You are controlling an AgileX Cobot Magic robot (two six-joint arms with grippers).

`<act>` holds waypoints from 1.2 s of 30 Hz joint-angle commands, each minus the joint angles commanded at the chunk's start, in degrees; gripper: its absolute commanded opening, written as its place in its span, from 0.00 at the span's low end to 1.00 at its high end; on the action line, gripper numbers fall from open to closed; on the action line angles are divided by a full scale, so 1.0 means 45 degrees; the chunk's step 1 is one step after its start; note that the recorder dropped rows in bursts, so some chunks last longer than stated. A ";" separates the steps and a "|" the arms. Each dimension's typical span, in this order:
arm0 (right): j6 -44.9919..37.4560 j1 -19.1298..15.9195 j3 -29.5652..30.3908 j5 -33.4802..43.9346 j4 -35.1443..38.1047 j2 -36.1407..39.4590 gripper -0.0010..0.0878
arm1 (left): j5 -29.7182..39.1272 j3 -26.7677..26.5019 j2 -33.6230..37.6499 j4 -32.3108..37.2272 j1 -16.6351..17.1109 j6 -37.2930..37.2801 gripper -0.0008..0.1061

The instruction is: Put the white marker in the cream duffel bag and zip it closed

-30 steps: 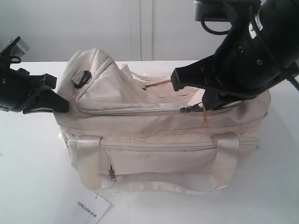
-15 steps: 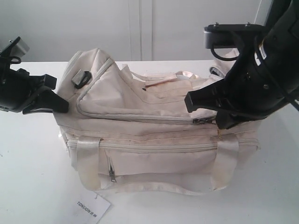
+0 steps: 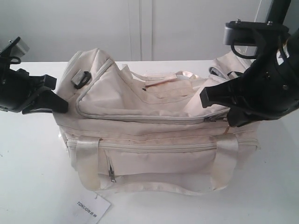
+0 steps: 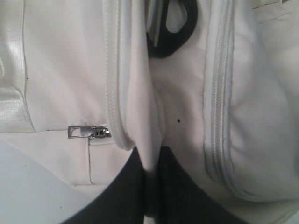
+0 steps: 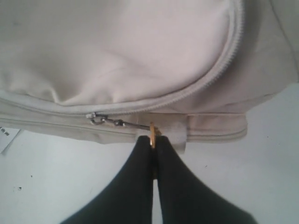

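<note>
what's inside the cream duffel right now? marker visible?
Interior is covered: on the cream duffel bag the top zip runs closed up to its slider. No lining or white marker shows in any view, so contents can't be confirmed.

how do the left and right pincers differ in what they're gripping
The left pincer pinches a fold of bag fabric; the right pincer pinches the orange zip pull. Left sits at the bag's left end in the exterior view, right near its right end. Both are shut.
</note>
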 joint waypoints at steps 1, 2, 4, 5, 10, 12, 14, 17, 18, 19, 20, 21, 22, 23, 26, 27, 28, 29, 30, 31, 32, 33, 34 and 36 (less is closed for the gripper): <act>-0.0054 0.0000 0.0000 -0.0061 0.0139 0.0000 0.01 | 0.0000 0.0000 0.0000 0.0000 0.0000 0.0000 0.01; -0.0097 0.0000 0.0000 -0.0061 0.0242 0.0000 0.01 | 0.0057 0.0000 0.0000 0.0000 0.0000 0.0000 0.01; -0.0135 0.0000 0.0000 -0.0061 0.0300 0.0000 0.01 | 0.0057 0.0000 0.0000 0.0000 0.0000 0.0000 0.01; -0.0135 0.0000 0.0000 -0.0061 0.0300 0.0000 0.01 | 0.0057 0.0000 0.0000 0.0000 0.0000 0.0000 0.01; -0.0135 0.0000 0.0000 -0.0061 0.0300 0.0000 0.01 | 0.0083 0.0000 -0.0025 0.0000 0.0000 0.0266 0.10; -0.0135 0.0000 0.0000 -0.0061 0.0300 0.0000 0.01 | 0.0083 0.0000 -0.0025 0.0000 0.0000 0.0419 0.29; -0.0135 0.0000 0.0000 -0.0038 0.0327 0.0000 0.01 | 0.0193 0.0000 -0.0025 0.0000 0.0000 0.0643 0.46; -0.0135 0.0000 0.0000 -0.0009 0.0352 0.0000 0.01 | 0.0309 0.0000 -0.0193 0.0000 0.0000 0.0916 0.52; -0.0135 0.0000 0.0000 -0.0009 0.0352 0.0000 0.01 | 0.0309 0.0000 -0.0330 0.0030 0.0000 0.1079 0.52; -0.0135 0.0000 0.0000 -0.0034 0.0382 0.0000 0.01 | 0.0309 0.0000 -0.0489 0.0091 0.0000 0.1268 0.52; -0.0135 0.0000 0.0000 -0.0034 0.0382 0.0000 0.01 | 0.0286 0.0000 -0.0636 0.0114 0.0000 0.1453 0.52; -0.0135 0.0000 0.0000 -0.0034 0.0382 0.0000 0.01 | 0.0259 0.0000 -0.0837 0.0121 0.0000 0.1778 0.52; -0.0135 0.0000 0.0000 -0.0034 0.0382 0.0000 0.01 | 0.0236 0.0000 -0.1061 0.0121 0.0000 0.2203 0.52; -0.0135 0.0000 0.0000 -0.0061 0.0382 0.0000 0.01 | 0.0236 0.0000 -0.1242 0.0121 0.0000 0.2538 0.52; -0.0135 0.0000 0.0000 -0.0094 0.0382 0.0000 0.01 | 0.0495 0.0000 -0.1922 0.0093 0.0000 0.3763 0.52; -0.0135 0.0000 0.0000 -0.0094 0.0382 0.0000 0.01 | 0.0621 0.0000 -0.2123 -0.0048 0.0000 0.4266 0.52; -0.0135 0.0000 0.0000 -0.0123 0.0382 0.0000 0.01 | 0.0808 0.0000 -0.2299 -0.0255 0.0000 0.4711 0.52; -0.0135 0.0000 0.0000 -0.0150 0.0441 0.0000 0.01 | 0.1058 0.0000 -0.2457 -0.0502 0.0000 0.5201 0.52; -0.0135 0.0000 0.0000 -0.0170 0.0476 0.0000 0.01 | 0.1284 0.0000 -0.2550 -0.0744 0.0000 0.5623 0.52; -0.0135 0.0000 0.0000 -0.0200 0.0470 0.0000 0.01 | 0.1622 0.0000 -0.2691 -0.1107 0.0000 0.6155 0.52; -0.0165 0.0000 0.0000 -0.0199 0.0470 0.0000 0.01 | 0.1998 0.0000 -0.2768 -0.1510 -0.0058 0.6819 0.52; -0.0233 0.0000 0.0000 -0.0174 0.0470 0.0000 0.01 | 0.2282 0.0000 -0.2869 -0.1797 -0.0189 0.7529 0.51; -0.0233 0.0000 0.0000 -0.0174 0.0470 0.0000 0.01 | 0.2500 0.0000 -0.2964 -0.1833 -0.0337 0.7917 0.50; -0.0233 0.0000 0.0000 -0.0173 0.0509 0.0000 0.01 | 0.2841 0.0000 -0.3089 -0.1810 -0.0836 0.8341 0.46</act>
